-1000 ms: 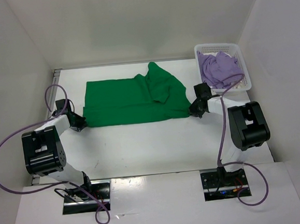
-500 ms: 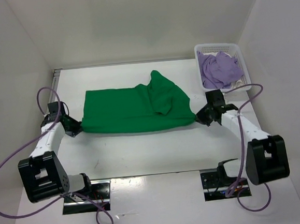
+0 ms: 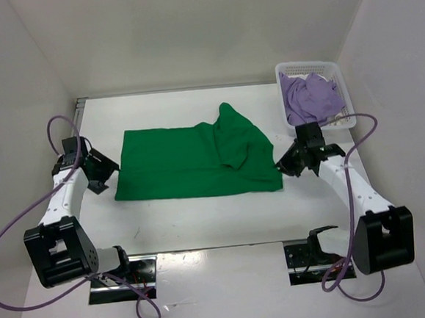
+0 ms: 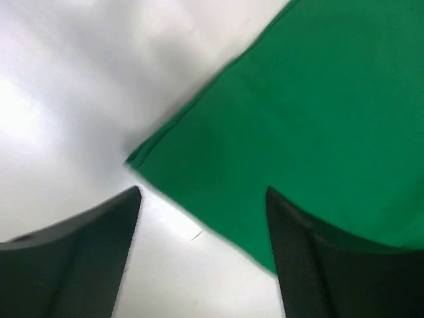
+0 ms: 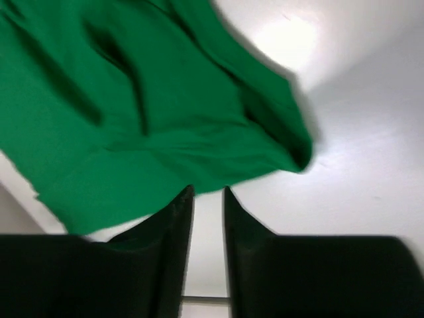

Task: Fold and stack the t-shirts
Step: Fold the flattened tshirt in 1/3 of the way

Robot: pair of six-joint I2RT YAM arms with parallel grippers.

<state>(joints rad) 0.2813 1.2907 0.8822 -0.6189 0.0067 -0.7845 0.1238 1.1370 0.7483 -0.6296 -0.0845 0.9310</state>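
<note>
I have the green t-shirt (image 3: 190,161) flat on the counter (image 3: 202,219), its long axis running left to right between both arms. The left gripper (image 3: 101,171) gapes wide, empty, just off the shirt's left edge. The right gripper (image 3: 285,165), narrowly parted and empty, sits at its right corner.

Robot lab test cell by the look of it, not a home or shop: plain, evenly lit white walls (image 3: 188,36) box in a white table (image 3: 202,219) on three sides, though the view ends at the enclosure, so the wider room is uncertain. The left arm (image 3: 61,199) and right arm (image 3: 351,186) are bolted on metal base plates (image 3: 148,271) at the near edge, purple cables (image 3: 62,117) looping loose from them. Laundry as props: a green t-shirt (image 3: 183,161) spread flat, a white perforated basket (image 3: 343,93) holding lavender cloth (image 3: 307,100).
</note>
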